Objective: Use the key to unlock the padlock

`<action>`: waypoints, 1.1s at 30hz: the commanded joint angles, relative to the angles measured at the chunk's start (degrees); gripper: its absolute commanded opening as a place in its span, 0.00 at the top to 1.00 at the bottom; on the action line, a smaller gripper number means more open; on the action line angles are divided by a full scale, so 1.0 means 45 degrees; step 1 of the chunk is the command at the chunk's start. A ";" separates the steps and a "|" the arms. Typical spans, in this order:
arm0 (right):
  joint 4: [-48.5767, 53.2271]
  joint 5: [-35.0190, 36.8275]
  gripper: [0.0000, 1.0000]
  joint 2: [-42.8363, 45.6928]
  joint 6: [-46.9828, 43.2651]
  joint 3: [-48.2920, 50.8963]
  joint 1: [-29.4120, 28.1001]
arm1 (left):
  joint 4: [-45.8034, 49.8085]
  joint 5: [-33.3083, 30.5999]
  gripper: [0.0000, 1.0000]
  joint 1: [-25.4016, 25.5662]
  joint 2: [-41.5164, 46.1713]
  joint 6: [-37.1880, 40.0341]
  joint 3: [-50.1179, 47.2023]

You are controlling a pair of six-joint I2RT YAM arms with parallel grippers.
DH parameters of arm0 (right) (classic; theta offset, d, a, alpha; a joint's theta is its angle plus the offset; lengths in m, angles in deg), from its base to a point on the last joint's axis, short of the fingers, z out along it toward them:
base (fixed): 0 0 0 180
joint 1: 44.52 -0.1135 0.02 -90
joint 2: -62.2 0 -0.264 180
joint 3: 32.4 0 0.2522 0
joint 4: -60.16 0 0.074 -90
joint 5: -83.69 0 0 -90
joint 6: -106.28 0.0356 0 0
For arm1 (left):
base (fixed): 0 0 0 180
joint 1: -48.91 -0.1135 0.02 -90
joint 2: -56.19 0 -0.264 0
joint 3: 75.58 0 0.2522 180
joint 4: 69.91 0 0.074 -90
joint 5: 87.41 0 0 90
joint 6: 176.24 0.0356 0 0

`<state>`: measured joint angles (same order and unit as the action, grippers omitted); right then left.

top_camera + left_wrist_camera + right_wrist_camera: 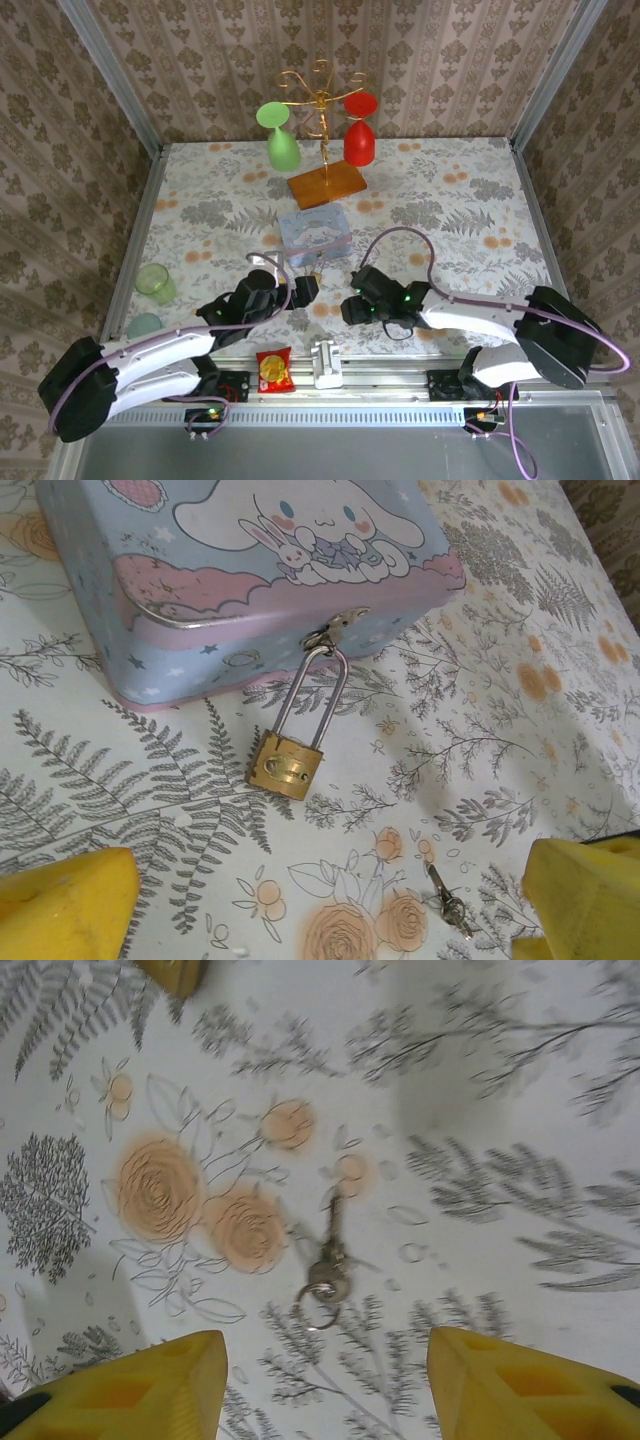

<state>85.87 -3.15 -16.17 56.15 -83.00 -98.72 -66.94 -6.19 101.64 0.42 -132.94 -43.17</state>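
Blue-grey tin box (315, 238) near a gold rack (323, 130) hanging a green glass (283, 148) and a red glass (359, 143)

The padlock (285, 767) was brass-gold with a silvery shackle, the key (328, 1268) dull silver. The tin box (150, 600) was blue-grey and pink, printed with a white long-eared cartoon figure and stars. The tablecloth (560, 740) was white with grey ferns and orange roses.

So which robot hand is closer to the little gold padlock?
Left. The left gripper points at the padlock, lying just ahead of its open jaws. The right gripper hovers by the key, with the padlock farther off beyond it.
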 commanded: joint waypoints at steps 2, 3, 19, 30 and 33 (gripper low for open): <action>0.0084 0.0386 0.50 -0.1029 0.0915 -0.0824 -0.0541 | -0.0058 -0.1131 0.00 0.0442 0.0319 -0.0698 -0.0181; 0.0168 0.0430 0.51 -0.1208 0.0971 -0.0917 -0.0554 | 0.0041 -0.1243 0.00 0.0489 0.0400 -0.0673 -0.0186; 0.1603 0.1647 0.58 -0.2686 0.1016 -0.1747 -0.0789 | -0.0257 -0.1422 0.00 0.0793 0.0445 -0.0970 -0.0435; 0.1579 0.1525 0.71 -0.3409 0.0614 -0.2048 -0.0890 | -0.0420 -0.1526 0.00 0.0804 0.0421 -0.1072 -0.0628; 0.1400 0.1371 0.74 -0.3485 0.0358 -0.2067 -0.0888 | -0.0507 -0.1520 0.00 0.0802 0.0431 -0.1127 -0.0736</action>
<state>93.67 4.41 -29.08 58.84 -91.68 -102.32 -67.68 -11.87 104.81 2.25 -136.94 -45.31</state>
